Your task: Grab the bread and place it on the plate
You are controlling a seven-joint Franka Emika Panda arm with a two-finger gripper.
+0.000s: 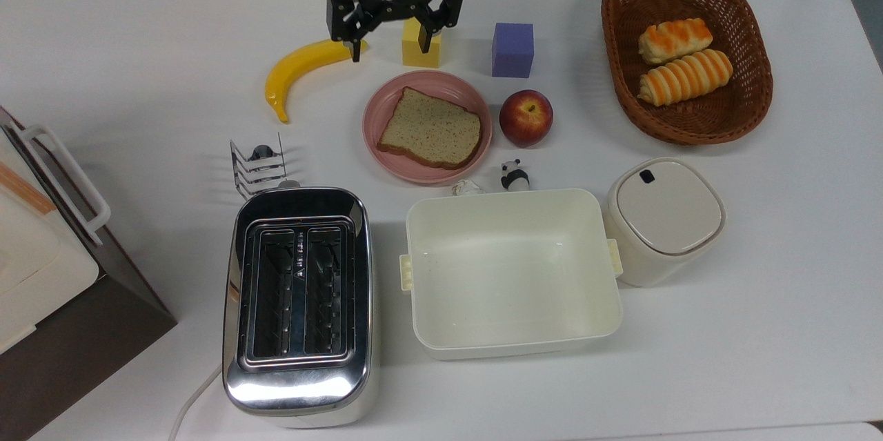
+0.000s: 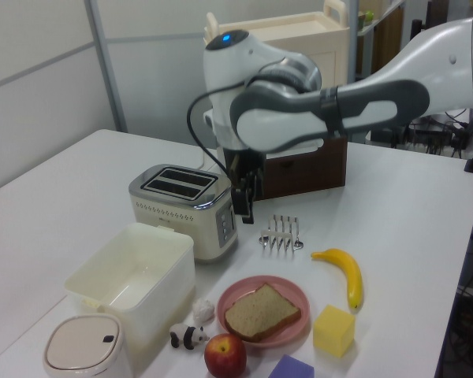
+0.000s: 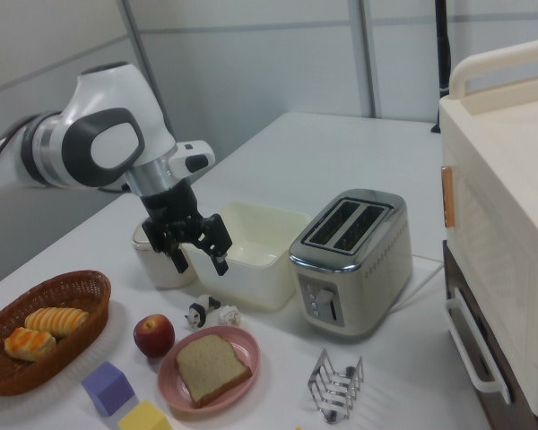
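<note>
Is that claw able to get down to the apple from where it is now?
Probably yes. The gripper hangs open and empty above the table, and the apple sits in the open beside the pink plate with nothing over it.

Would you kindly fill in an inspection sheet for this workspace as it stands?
Surface: white table, dry.
Job's things: bread lies flat on the pink plate.
Clutter: banana, yellow block, purple block, apple, basket of rolls, tub, lidded bin, toaster, toast rack, panda figure.
Grippers: gripper raised, jaws open, empty.
Cables: toaster cord.
Surroundings: cream cabinet.
</note>
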